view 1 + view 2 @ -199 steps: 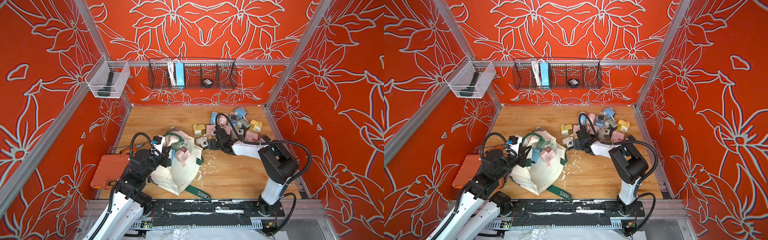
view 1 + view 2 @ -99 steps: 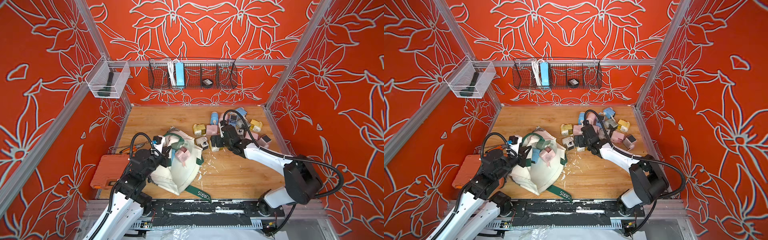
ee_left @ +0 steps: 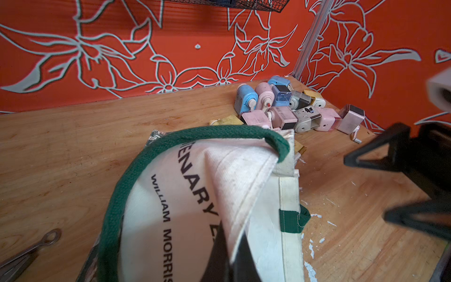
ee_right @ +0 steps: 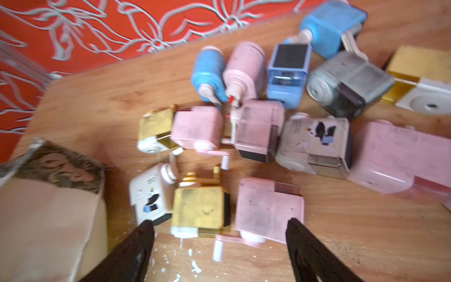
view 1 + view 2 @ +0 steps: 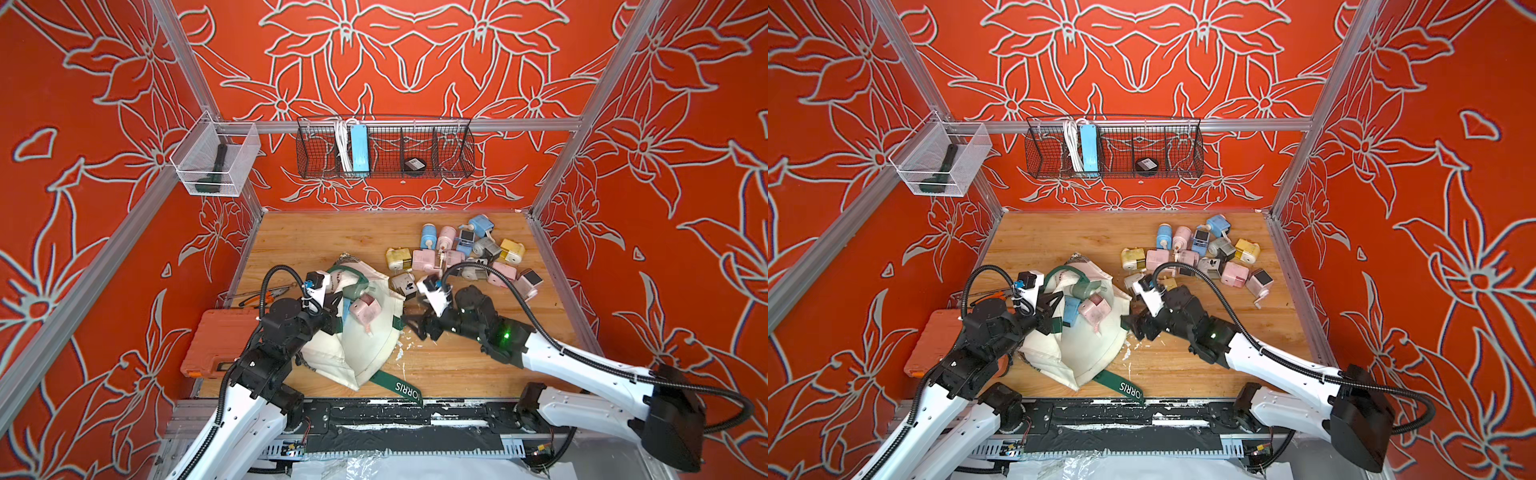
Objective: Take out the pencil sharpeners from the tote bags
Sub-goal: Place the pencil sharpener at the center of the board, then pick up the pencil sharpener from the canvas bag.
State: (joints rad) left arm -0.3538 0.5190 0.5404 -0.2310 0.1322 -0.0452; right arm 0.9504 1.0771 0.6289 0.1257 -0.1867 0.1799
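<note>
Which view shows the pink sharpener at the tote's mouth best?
Both top views: the pink sharpener lies exposed at the tote opening. Left wrist sees tote canvas, which hides it. Right wrist shows the table pile and a blurred tote corner, not it.

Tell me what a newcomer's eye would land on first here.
The red-orange walls with pale flower outlines dominate every side. On the wooden table, a heap of pastel pencil sharpeners sits toward the far right corner, while the cream tote bag with green handles lies near the front, a pink sharpener at its mouth. The left end effector pinches the bag's cloth; the right end effector hangs open beside it.
</note>
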